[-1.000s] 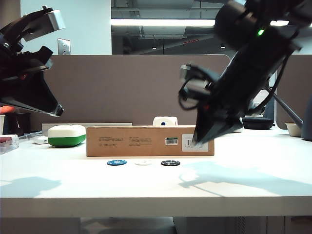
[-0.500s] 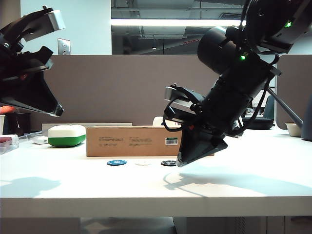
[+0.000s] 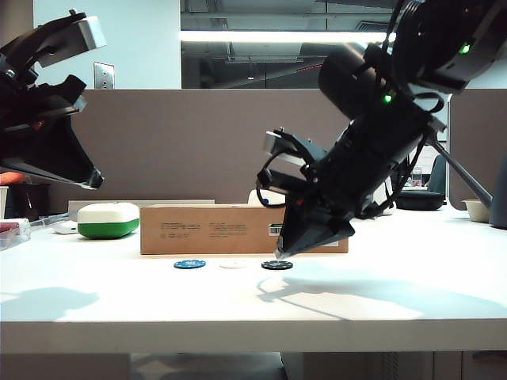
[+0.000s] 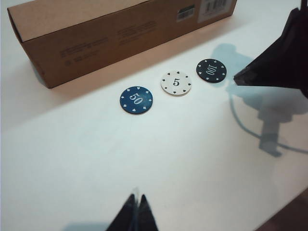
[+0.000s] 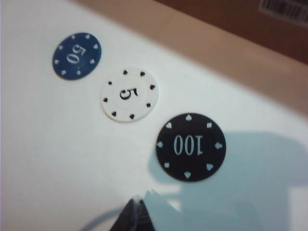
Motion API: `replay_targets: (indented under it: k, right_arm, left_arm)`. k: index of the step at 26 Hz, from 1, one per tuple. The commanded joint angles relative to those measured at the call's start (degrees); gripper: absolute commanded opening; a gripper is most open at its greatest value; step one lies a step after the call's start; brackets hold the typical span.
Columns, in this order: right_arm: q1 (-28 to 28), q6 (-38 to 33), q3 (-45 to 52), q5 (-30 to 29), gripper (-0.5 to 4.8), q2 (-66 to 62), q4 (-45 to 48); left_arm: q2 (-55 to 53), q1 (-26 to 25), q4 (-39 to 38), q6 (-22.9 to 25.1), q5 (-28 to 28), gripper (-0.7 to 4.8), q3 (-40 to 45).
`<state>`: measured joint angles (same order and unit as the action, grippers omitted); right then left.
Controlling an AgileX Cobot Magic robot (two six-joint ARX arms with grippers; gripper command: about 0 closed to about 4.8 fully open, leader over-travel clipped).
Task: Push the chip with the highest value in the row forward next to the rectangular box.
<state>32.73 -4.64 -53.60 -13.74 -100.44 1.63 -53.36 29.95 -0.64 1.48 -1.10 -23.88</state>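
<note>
The exterior view is taken from low at the front edge of the surface [image 3: 158,301], nearly level with it and facing the rear partition. The left wrist view is held high and well back, angled down across the row [image 4: 176,83] toward the rectangular box [image 4: 96,33]. The right wrist view is set close above the chip [image 5: 190,147], apparently looking almost straight down. The three chips and part of the box are shared by all three views.
</note>
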Motion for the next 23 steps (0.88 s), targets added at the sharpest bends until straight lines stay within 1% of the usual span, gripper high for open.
replay_targets:
  k: [1,10,13,14,19,23]
  right_arm:
    - [0.07,-1.44,-0.24,-0.42,-0.09,-1.03,0.28]
    - [0.07,-1.81,-0.26,0.17,-0.09,-1.49,3.04]
    - [0.07,-1.81,-0.26,1.16,-0.09,-1.55,2.93]
    - [0.07,-2.97,-0.26,0.94,-0.09,-1.95,2.84]
    - [0.07,-4.44,-0.70,0.94,-0.09,-4.11,2.93]
    - [0.07,-4.42,-1.81,1.90,-0.09,-5.70,2.84]
  left_arm:
    - [0.11,0.02,0.70,0.04,-0.22,-0.05,-0.28]
    - [0.11,0.02,0.70,0.04,-0.20,-0.05,-0.28]
    - [0.11,0.00,0.70,0.04,-0.20,-0.05,-0.28]
    - [0.11,0.00,0.70,0.04,-0.20,-0.05,-0.28]
    - [0.09,0.02,0.70,0.04,-0.20,-0.05,-0.31]
    - [0.09,0.02,0.70,0.04,-0.22,-0.05,-0.28]
